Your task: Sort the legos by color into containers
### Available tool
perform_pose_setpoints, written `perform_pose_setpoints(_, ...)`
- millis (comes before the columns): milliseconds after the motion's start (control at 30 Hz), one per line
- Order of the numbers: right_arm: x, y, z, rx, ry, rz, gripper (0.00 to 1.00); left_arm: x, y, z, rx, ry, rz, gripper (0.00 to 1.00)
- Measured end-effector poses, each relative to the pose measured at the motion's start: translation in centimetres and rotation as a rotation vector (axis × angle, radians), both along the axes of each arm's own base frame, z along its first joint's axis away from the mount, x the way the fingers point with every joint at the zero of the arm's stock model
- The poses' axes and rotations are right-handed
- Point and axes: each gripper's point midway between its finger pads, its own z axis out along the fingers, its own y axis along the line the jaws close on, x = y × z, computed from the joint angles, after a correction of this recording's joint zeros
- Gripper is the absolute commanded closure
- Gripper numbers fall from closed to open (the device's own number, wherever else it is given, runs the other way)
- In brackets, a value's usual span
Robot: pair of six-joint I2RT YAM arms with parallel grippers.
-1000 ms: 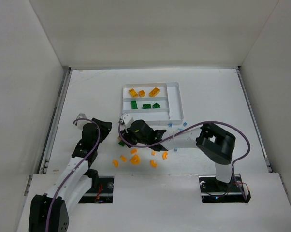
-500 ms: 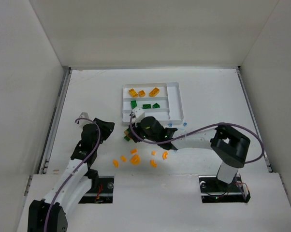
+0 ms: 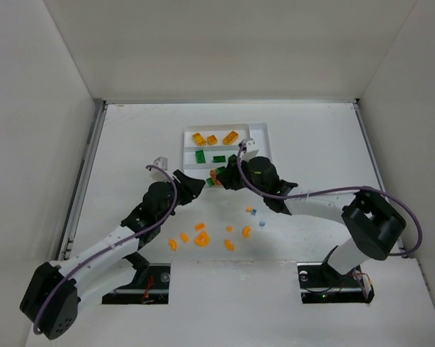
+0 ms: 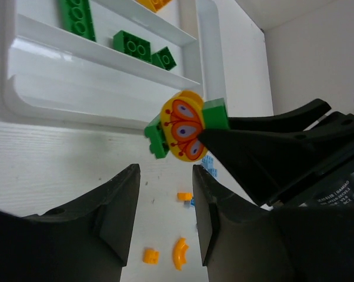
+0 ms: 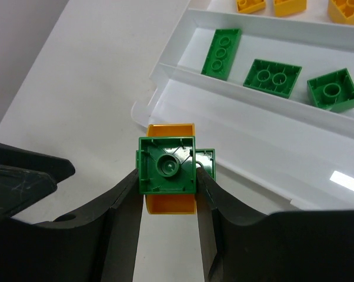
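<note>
My right gripper (image 5: 167, 176) is shut on a dark green brick (image 5: 166, 164) with an orange printed round piece (image 5: 171, 202) stuck to it. It holds them just off the front left corner of the white tray (image 3: 264, 155). In the top view this gripper (image 3: 222, 178) faces my left gripper (image 3: 196, 185), which is open and empty a short way from the held brick (image 4: 186, 126). The tray's far slot holds three yellow bricks (image 3: 212, 139); the middle slot holds three green bricks (image 3: 219, 158). Orange curved bits (image 3: 201, 237) and pale blue pieces (image 3: 251, 211) lie on the table.
The tray's near long slot (image 5: 265, 132) and narrow side slot hold nothing. In the left wrist view the orange bits (image 4: 180, 252) lie below the open left gripper (image 4: 165, 217). White walls enclose the table on three sides.
My right gripper has carried the green brick away from the loose pile, up and right to the tray's corner. My left arm has swung right and forward to meet it.
</note>
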Motion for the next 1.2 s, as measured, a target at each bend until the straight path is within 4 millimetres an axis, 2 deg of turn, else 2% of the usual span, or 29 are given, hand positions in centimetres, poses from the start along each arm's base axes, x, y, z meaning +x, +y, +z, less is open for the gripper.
perform_pose_setpoints(133, 0.1, -0.6, -0.1, 0.032, 0.033, -0.007, 0.72, 0.3, -2.2, 0.6, 0.04, -0.039, -0.04, 0.62)
perform_pose_setpoints(267, 0.3, -1.2, 0.6, 0.075, 0.037, -0.017, 0.72, 1.3, -3.2, 0.2, 0.085, -0.046, -0.041, 0.64)
perform_pose_setpoints(467, 0.2, -1.2, 2.0, 0.126, 0.026, -0.007, 0.72, 2.2, -3.3, -1.0, 0.121, -0.032, -0.023, 0.66)
perform_pose_setpoints(667, -0.2, -0.9, 1.9, 0.145, 0.041, 0.01, 0.71, 2.8, -3.9, -1.3, 0.119, -0.034, -0.02, 0.68)
perform_pose_setpoints(800, -0.3, -0.7, 2.0, 0.156, 0.046, 0.018, 0.71, 3.2, -4.3, -1.3, 0.111, -0.045, -0.017, 0.76)
perform_pose_setpoints(933, -0.2, -0.9, 2.0, 0.169, 0.057, 0.015, 0.71, 3.5, -4.2, -1.7, 0.115, -0.038, 0.001, 0.89)
perform_pose_setpoints(1200, 0.3, -2.0, 2.4, 0.241, 0.073, 0.003, 0.72, 3.8, -4.1, -1.5, 0.104, -0.047, 0.01, 0.94)
